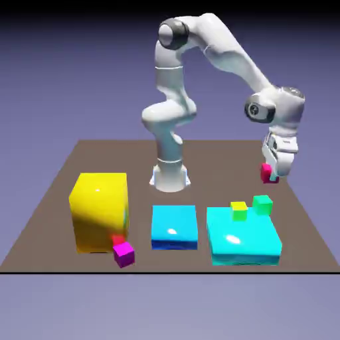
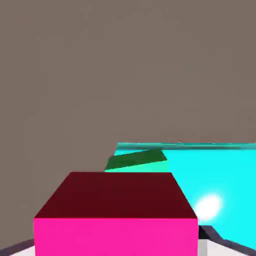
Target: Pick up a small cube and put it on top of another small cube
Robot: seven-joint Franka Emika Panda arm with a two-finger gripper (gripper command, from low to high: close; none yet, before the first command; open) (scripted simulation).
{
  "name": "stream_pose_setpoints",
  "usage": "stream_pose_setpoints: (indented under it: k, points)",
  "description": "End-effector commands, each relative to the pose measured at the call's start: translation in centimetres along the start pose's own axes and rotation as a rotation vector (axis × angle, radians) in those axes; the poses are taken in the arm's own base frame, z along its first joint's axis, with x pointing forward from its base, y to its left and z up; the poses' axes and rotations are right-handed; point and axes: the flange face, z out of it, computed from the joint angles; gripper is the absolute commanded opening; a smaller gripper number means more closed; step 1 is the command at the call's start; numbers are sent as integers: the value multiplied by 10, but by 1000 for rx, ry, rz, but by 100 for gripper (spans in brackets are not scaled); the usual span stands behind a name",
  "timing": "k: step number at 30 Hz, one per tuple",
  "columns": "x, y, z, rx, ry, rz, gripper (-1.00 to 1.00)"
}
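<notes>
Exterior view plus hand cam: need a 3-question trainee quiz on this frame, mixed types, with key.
1. True or false: the gripper holds the crimson cube above the table.
2. Which small cube touches the yellow block? A) green B) red C) yellow-green
3. Fill in: the yellow-green cube sits on the large ____ block.

Key: 1 true; 2 B, the red cube; 3 cyan.

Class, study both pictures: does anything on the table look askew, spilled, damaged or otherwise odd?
Only one thing stands out. The claw holds the small crimson cube in the air, above the table. The big blocks and the other small cubes sit flat, except for the tilted purple cube by the yellow block, and look undamaged; nothing has spilled.
</notes>
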Motion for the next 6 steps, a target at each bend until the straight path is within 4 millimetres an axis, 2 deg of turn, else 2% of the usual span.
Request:
stream_pose_setpoints:
  k: [1, 2, 3, 4, 5, 6]
  points:
    - [-2, -28, 14, -6, 6, -58, -100]
    - [-2, -29, 31, -5, 6, -58, -100]
    - [-2, -29, 34, -5, 6, -58, -100]
    - [-2, -29, 34, -5, 6, -58, 100]
    - [-2, -29, 34, -5, 6, -58, 100]
    - [-2, -28, 18, -6, 6, -58, 100]
